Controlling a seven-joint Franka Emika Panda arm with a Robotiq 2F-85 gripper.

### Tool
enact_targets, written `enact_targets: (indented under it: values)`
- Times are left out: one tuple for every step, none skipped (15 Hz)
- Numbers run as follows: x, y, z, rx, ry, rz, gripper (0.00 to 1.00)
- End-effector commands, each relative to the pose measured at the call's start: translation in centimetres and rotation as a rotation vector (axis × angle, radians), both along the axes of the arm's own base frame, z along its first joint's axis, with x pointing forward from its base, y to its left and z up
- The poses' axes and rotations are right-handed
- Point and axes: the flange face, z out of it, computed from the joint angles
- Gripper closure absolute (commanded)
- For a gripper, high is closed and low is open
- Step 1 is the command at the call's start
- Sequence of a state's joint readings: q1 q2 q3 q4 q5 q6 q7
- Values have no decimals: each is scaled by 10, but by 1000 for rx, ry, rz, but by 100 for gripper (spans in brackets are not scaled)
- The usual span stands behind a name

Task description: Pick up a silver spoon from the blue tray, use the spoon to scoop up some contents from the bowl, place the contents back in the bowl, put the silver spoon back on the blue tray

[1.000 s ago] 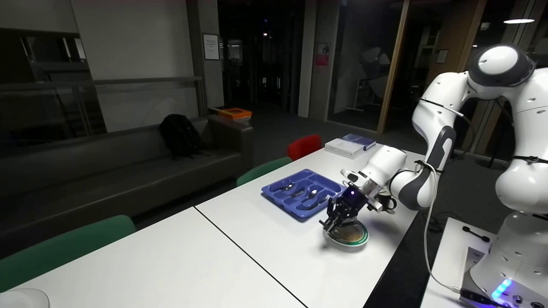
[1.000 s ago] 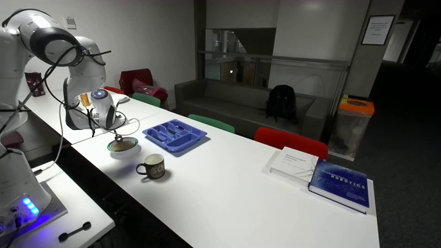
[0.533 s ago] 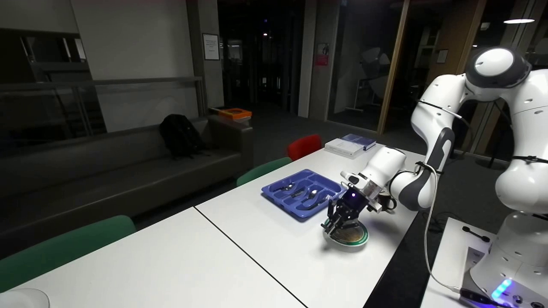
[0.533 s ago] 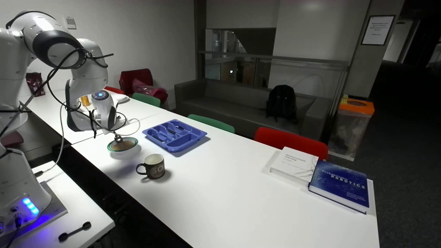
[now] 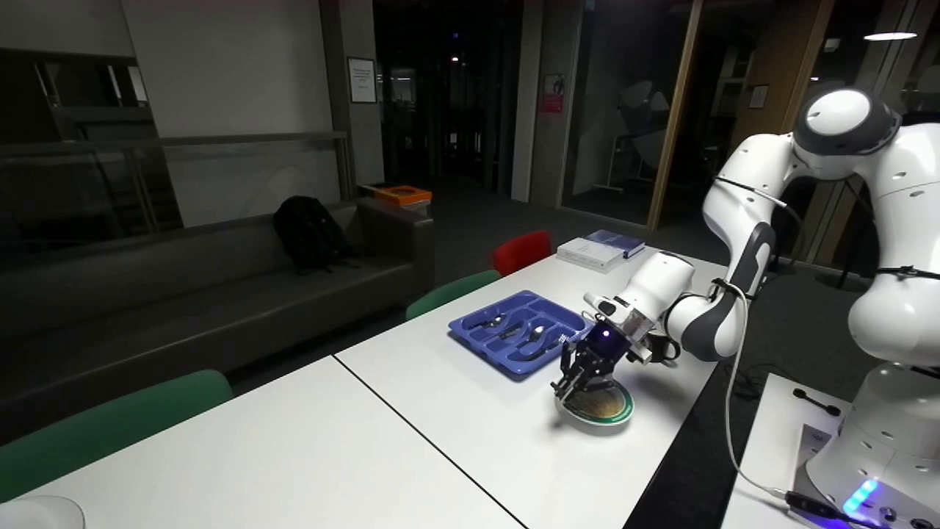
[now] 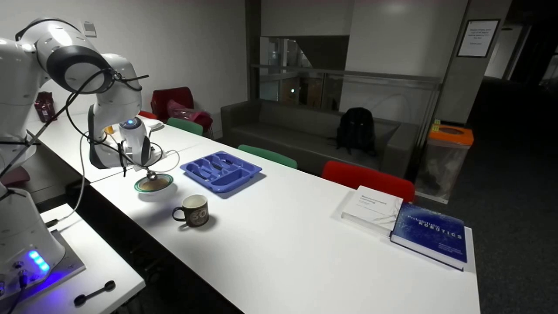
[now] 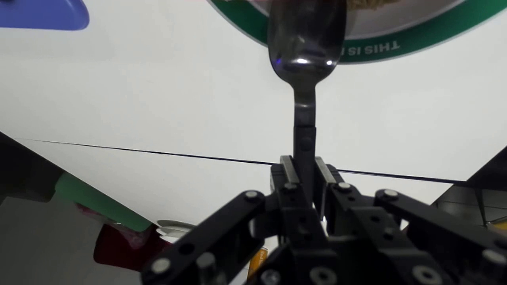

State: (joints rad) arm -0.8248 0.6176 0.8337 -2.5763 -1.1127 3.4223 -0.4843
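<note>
In the wrist view, we see the gripper [image 7: 305, 169] pinching the spoon [image 7: 305, 67], its long axis running up-frame, head pointing over the bowl [image 7: 427, 38]. In both exterior views, we see a white table [image 5: 455, 411], a sofa [image 5: 191, 283] beyond.

The silver spoon [image 7: 305, 71], dark-handled, reaches over the green-and-white rim of the bowl [image 7: 435, 35]; whether it touches the tan contents [image 6: 155, 185], I can't quite see from here. The bowl sits upright near the blue tray [image 6: 229, 178], which lies flat, split into compartments.
</note>
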Motion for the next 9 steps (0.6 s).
enact_targets:
  values:
    - [2,-9,-2,17,-26,22,97]
    - [2,-9,-2,20,-27,25,97]
    - [2,-11,-3,26,-28,25,97]
    - [1,-12,-3,30,-29,28,97]
    - [1,-13,-4,36,-31,31,97]
    - [0,-15,-5,42,-33,33,97]
    - [-1,-17,-6,46,-35,32,97]
    - [-2,-20,-6,52,-38,32,97]
    - [-2,-21,-8,58,-38,36,97]
